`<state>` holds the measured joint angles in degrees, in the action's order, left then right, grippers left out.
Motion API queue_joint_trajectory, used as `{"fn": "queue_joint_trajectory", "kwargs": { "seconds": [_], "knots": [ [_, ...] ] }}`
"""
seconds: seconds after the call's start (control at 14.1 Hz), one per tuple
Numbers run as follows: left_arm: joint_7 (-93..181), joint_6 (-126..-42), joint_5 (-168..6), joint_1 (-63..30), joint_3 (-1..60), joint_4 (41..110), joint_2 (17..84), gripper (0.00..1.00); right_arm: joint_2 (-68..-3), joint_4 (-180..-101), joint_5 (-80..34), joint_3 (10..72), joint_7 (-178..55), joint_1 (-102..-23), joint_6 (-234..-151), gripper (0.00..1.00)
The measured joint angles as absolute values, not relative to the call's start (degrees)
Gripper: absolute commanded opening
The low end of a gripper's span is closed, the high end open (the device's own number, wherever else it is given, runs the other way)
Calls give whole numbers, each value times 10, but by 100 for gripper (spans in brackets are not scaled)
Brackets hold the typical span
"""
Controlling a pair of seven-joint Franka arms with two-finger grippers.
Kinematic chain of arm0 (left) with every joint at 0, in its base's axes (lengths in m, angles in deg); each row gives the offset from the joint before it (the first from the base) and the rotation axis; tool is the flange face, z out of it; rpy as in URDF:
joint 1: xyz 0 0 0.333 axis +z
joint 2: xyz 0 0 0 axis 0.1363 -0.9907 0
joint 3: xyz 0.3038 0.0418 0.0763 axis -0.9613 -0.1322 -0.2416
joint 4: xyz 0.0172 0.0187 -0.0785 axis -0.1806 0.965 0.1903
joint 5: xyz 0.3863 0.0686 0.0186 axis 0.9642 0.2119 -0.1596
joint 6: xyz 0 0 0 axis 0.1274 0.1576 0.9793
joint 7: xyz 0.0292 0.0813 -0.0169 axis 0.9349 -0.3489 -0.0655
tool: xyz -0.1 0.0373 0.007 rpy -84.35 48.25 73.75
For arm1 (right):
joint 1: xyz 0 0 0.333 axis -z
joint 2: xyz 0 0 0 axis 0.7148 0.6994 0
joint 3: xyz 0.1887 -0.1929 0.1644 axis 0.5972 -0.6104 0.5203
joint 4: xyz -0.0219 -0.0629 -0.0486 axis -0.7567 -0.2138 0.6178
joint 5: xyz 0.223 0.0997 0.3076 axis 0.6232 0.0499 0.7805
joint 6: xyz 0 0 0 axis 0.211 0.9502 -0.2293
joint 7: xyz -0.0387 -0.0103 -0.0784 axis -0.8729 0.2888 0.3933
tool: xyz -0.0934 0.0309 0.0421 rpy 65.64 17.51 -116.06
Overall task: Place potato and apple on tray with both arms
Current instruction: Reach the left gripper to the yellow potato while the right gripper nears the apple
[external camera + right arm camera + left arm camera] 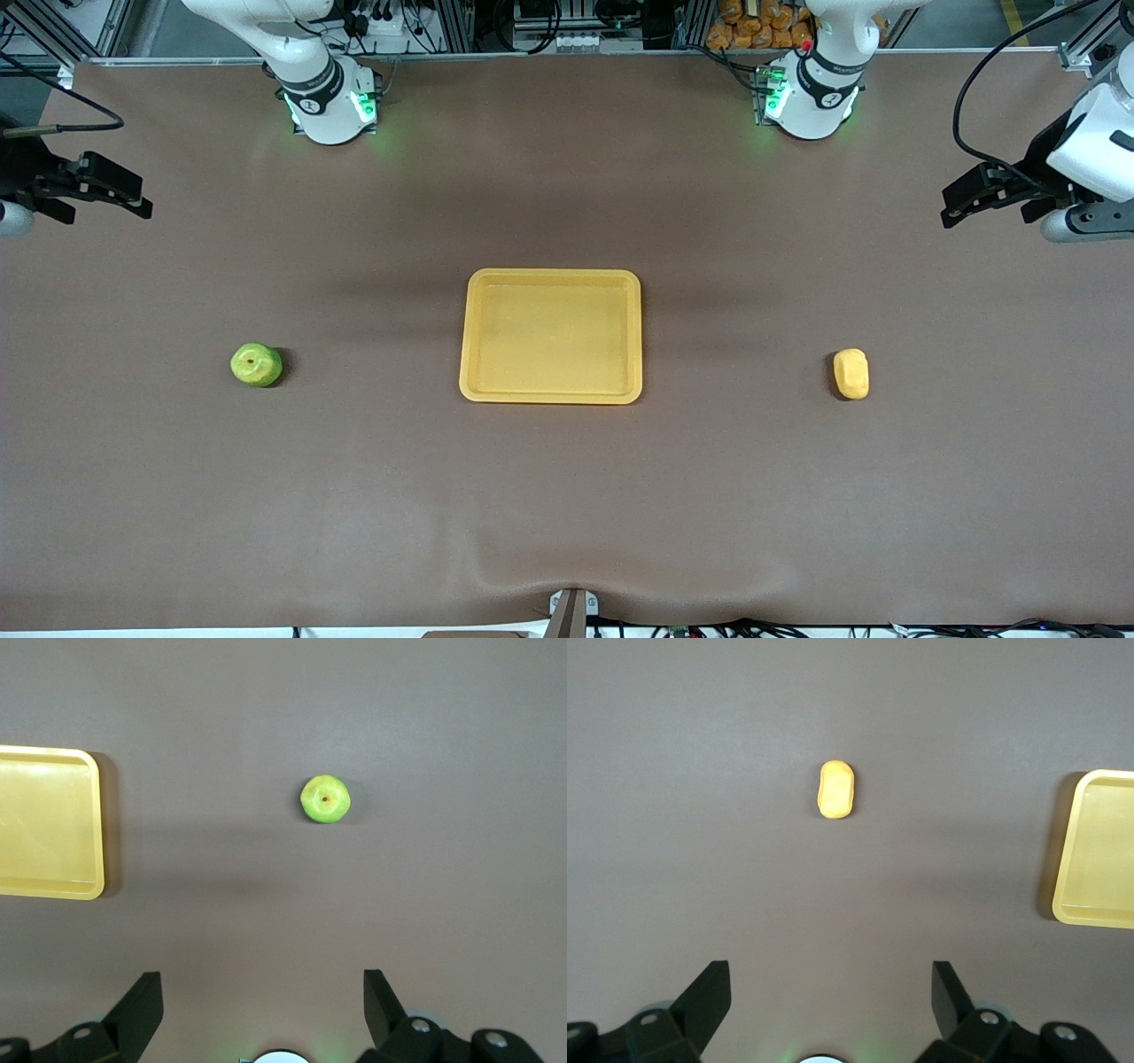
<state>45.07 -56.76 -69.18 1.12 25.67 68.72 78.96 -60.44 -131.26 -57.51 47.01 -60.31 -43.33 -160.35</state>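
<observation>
The yellow-orange tray (pixel 478 390) lies flat in the middle of the table with nothing on it. The green apple (pixel 257 364) sits on the table toward the right arm's end; the pale-yellow potato (pixel 850 374) lies toward the left arm's end. My left gripper (pixel 952 211) hangs high at its end of the table, open and empty; its wrist view shows the open gripper (pixel 830 979), the potato (pixel 835 789) and part of the tray (pixel 1099 850). My right gripper (pixel 137 202) hangs high at its own end, open and empty (pixel 263 983), with the apple (pixel 325 798) and the tray (pixel 53 890) below.
The brown table mat has a small ripple by a camera mount (pixel 571 611) at its edge nearest the front camera. Orange packets (pixel 762 25) and cables lie off the table by the arms' bases.
</observation>
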Motion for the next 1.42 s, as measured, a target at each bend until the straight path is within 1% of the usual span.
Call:
{"fn": "queue_joint_trajectory", "kwargs": {
  "seconds": [0.28,0.57,0.92,1.14,1.42],
  "knots": [
    [450,-567,-692,13,256,687,790,100,-602,-1312,-581,466,-604,-431,-1632,100],
    [450,-566,-692,13,256,687,783,100,-600,-1312,-584,465,-604,-430,-1633,100],
    [450,-579,-692,15,255,692,732,100,-593,-1317,-584,465,-604,-429,-1633,100],
    [450,-652,-692,17,254,728,703,100,-590,-1331,-584,465,-604,-429,-1650,100],
    [450,-791,-689,19,254,819,690,100,-588,-1348,-584,465,-604,-428,-1664,100]
  ]
}}
